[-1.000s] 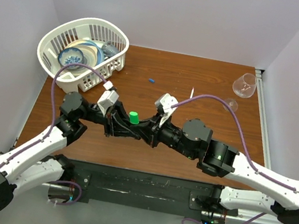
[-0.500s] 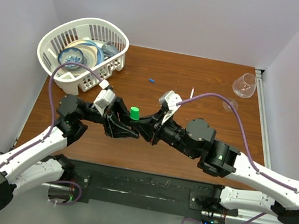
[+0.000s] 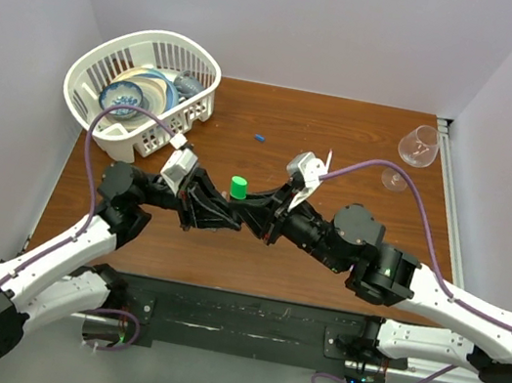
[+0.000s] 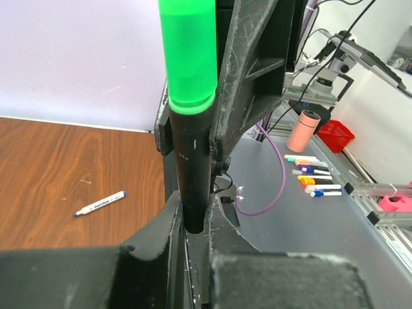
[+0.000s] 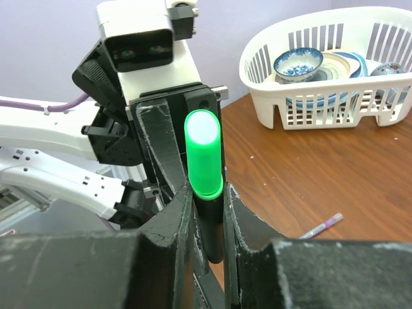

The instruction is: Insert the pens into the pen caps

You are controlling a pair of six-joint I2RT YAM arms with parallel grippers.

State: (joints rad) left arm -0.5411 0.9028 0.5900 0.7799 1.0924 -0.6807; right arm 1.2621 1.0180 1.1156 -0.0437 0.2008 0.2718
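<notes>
Black marker [image 3: 236, 194] is held upright above mid-table, green end [image 5: 203, 154] up. Left gripper [image 4: 195, 225] is clamped on the black barrel low down. Right gripper [image 5: 207, 219] is closed on the barrel just under the green end. Green end is possibly a seated cap; not resolvable. Blue cap [image 3: 258, 137] and white pen [image 4: 100, 203] are left loose on the table [image 3: 366, 132].

The marker [image 4: 193, 170] is cut off by the top edge in the left wrist view, its lower end hidden between the fingers [image 4: 158, 248]. The far blue speck [image 3: 258, 137] is too small to be identified.
</notes>
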